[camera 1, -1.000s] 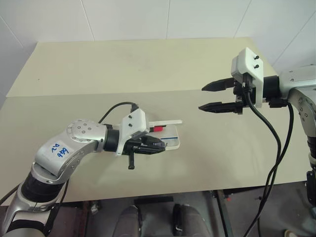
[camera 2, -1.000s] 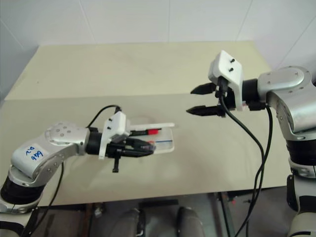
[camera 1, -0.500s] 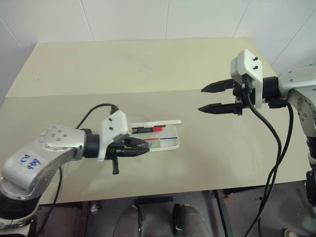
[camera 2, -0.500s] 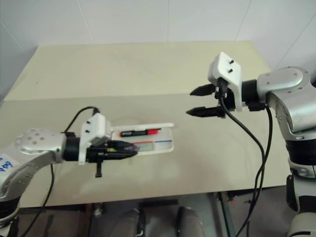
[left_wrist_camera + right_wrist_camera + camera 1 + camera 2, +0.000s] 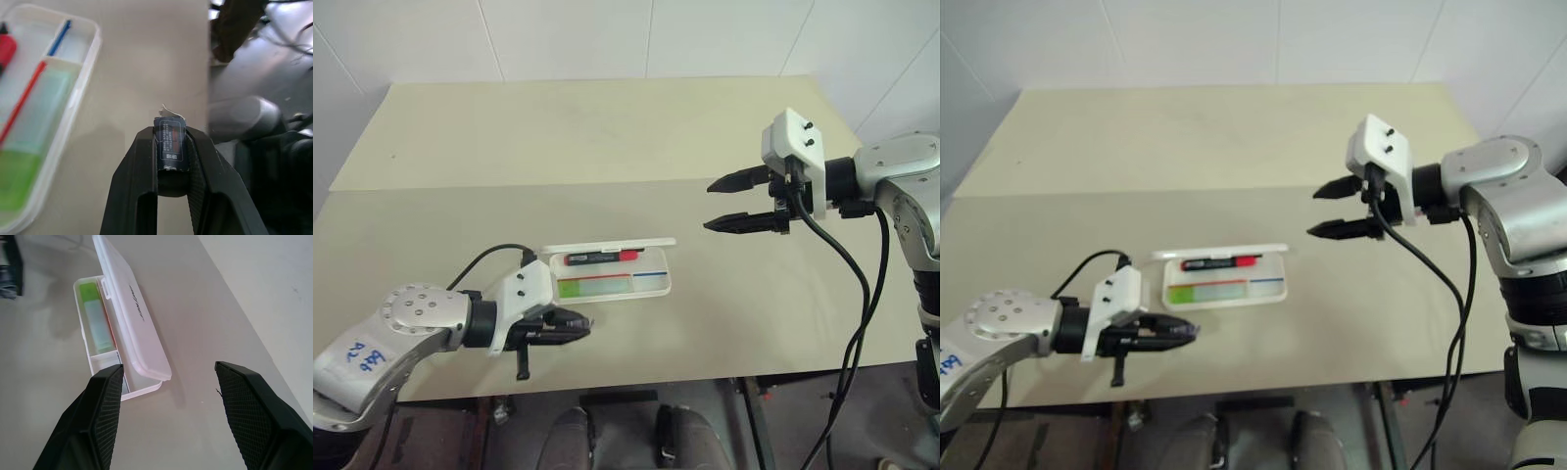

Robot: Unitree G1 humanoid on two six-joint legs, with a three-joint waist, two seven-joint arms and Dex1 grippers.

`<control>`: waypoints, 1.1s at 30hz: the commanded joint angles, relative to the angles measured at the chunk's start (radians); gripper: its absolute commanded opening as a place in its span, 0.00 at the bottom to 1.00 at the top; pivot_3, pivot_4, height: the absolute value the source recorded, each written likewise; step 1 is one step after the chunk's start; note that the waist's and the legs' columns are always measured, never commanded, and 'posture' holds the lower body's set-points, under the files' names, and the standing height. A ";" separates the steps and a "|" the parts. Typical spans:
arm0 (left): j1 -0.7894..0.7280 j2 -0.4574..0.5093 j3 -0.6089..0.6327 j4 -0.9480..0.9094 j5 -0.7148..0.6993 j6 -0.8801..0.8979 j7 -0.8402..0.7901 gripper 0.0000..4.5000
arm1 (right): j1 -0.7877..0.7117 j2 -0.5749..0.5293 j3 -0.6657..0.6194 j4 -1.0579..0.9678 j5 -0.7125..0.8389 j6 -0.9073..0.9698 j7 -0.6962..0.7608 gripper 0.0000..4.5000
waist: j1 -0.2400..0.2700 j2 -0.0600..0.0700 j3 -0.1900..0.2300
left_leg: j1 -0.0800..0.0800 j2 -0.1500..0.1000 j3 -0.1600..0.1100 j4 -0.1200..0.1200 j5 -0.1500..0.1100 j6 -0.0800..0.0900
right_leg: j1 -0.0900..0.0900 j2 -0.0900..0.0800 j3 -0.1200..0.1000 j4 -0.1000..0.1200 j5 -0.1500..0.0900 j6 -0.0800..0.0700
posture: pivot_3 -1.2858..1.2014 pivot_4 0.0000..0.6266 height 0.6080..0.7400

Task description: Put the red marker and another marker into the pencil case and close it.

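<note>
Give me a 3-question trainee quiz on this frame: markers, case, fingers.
1. True or false: the lid of the pencil case is shut.
2. Which markers lie inside the case? A) red only B) green only C) both
3. The right gripper hangs in the air with its fingers ____.

Key:
1. False; the lid stands open along the far edge.
2. C; the red marker and the green marker lie in the tray.
3. Apart; nothing sits between them. The left gripper is off the case, near the table's front edge.

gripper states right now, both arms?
Left gripper: shut, holding nothing, near the table edge beside the pencil case.
Right gripper: open, empty, above the table.
</note>
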 commanded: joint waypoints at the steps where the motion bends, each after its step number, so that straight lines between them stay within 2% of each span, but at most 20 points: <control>1: -0.027 -0.042 -0.076 0.021 0.097 -0.078 0.049 0.09 | -0.029 -0.004 -0.012 -0.012 -0.002 -0.013 0.013 0.70 | 0.000 0.000 0.000 | 0.000 0.000 0.000 0.000 0.000 0.000 | 0.000 0.000 0.000 0.000 0.000 0.000 | 0.52 0.24 1.00; 10: -0.094 -0.179 -0.192 0.089 0.183 -0.147 0.083 0.09 | -0.032 -0.005 -0.015 -0.020 -0.003 -0.009 0.015 0.70 | 0.000 0.000 0.000 | 0.000 0.000 0.000 0.001 0.000 0.000 | 0.000 0.000 0.000 0.001 0.000 0.000 | 0.52 0.24 1.00; 33: -0.263 -0.377 -0.298 0.362 0.361 -0.324 0.058 0.09 | -0.024 0.006 -0.014 -0.030 -0.012 -0.015 -0.008 0.70 | 0.005 0.000 0.000 | -0.001 0.000 0.001 0.003 0.000 0.000 | 0.000 0.000 0.000 0.001 0.000 0.000 | 0.52 0.24 1.00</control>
